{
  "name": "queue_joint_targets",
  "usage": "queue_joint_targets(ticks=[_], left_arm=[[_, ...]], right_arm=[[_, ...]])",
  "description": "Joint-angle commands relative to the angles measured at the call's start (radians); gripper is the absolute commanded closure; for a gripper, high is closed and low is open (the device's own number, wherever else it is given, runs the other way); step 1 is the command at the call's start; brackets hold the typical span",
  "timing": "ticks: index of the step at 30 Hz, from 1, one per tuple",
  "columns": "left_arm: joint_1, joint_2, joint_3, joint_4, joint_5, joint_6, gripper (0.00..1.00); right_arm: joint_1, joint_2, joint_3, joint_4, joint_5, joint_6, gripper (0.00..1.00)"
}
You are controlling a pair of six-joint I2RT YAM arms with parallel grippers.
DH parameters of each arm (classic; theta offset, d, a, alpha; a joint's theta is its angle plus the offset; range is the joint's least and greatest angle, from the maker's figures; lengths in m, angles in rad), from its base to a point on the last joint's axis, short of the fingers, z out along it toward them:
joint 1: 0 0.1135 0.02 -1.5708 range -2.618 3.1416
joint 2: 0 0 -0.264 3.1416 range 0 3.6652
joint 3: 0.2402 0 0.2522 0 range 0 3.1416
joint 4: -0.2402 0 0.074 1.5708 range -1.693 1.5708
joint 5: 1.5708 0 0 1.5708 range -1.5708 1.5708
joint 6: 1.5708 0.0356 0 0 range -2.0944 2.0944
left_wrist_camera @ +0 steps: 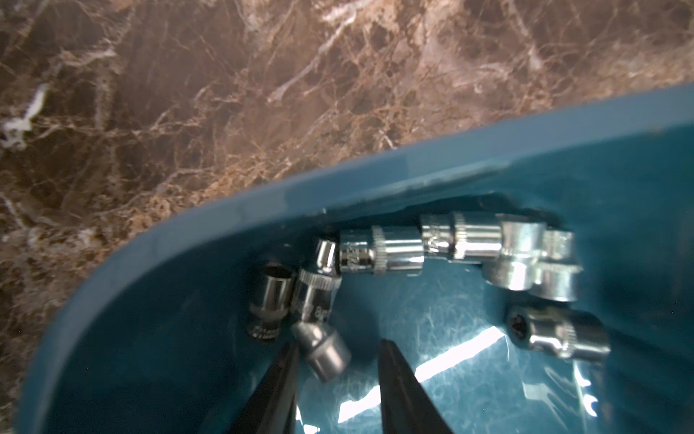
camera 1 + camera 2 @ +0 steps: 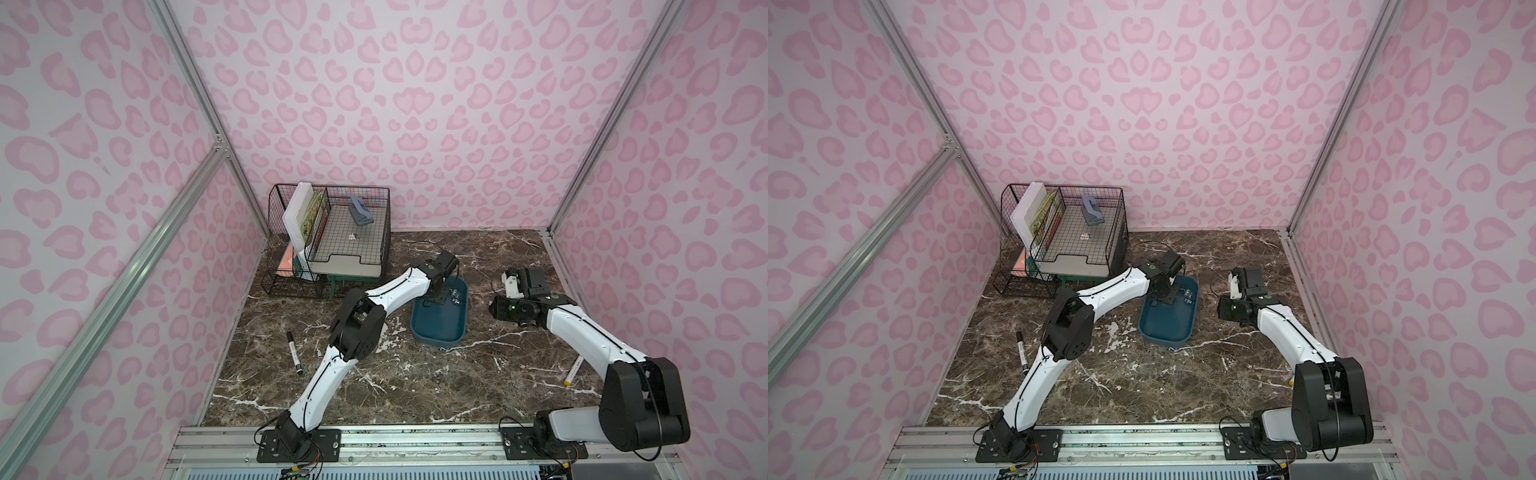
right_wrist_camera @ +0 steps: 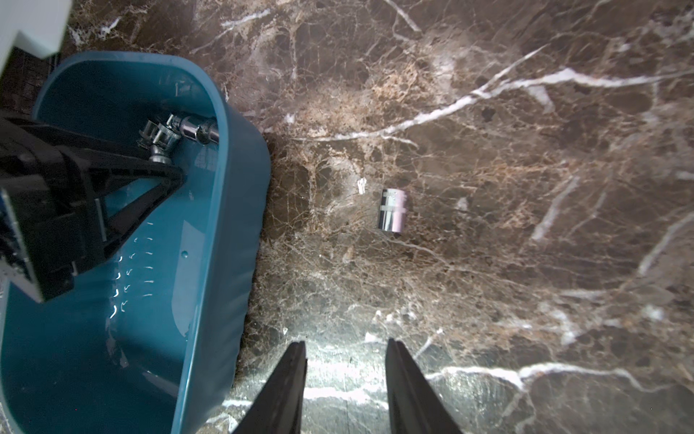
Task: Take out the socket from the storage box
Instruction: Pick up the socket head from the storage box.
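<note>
Sockets (image 1: 379, 250) crowded at one end of the storage box (image 2: 434, 322)
We see the left end effector (image 1: 340, 342) released, fingers straddling one socket (image 1: 323, 351); the right end effector (image 3: 346, 341) released, empty, above the worktop (image 3: 525, 188) near a loose socket (image 3: 392, 210).

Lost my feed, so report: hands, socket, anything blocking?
Left hand open, tips at a socket inside the box. Right hand open, empty. Neighbouring sockets crowd it.

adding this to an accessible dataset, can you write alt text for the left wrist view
Black fingers of the left gripper straddle a small chrome socket lying in a corner of the dark teal plastic storage box, jaws apart. More chrome sockets line the box wall; brown marble tabletop lies beyond.
</note>
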Motion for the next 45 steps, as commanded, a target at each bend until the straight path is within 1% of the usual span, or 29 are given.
queue_joint_targets(ticks=[1,7,13,17,21,28,35,40,45], left_arm=[[-0.002,0.006,0.007,-0.007,0.009,-0.011,0.60],[-0.004,0.005,0.007,-0.004,-0.012,-0.042,0.62],[-0.004,0.011,0.007,0.005,-0.015,-0.072,0.66],[-0.005,0.017,0.009,0.007,-0.012,-0.080,0.73],[-0.004,0.017,0.009,0.000,-0.005,-0.079,0.83],[-0.021,-0.034,-0.010,0.002,0.004,-0.066,0.87],[-0.045,-0.174,-0.099,0.021,0.011,-0.074,0.88],[-0.048,-0.334,-0.252,0.065,-0.003,-0.090,0.88],[-0.048,-0.507,-0.434,0.098,-0.031,-0.109,0.88]], right_arm=[[0.000,0.004,-0.001,0.031,-0.002,0.007,0.60],[0.001,0.002,-0.005,0.034,-0.008,0.008,0.60],[0.001,-0.002,-0.007,0.034,-0.008,0.009,0.60],[0.000,-0.007,-0.010,0.033,-0.007,0.006,0.60],[-0.001,-0.009,-0.014,0.034,-0.009,0.005,0.60],[-0.001,-0.005,-0.012,0.039,-0.017,0.007,0.60],[0.001,-0.014,-0.012,0.043,-0.036,0.006,0.60],[0.013,-0.014,-0.002,0.039,-0.042,0.002,0.60],[0.048,-0.014,0.016,0.039,-0.038,0.014,0.61]])
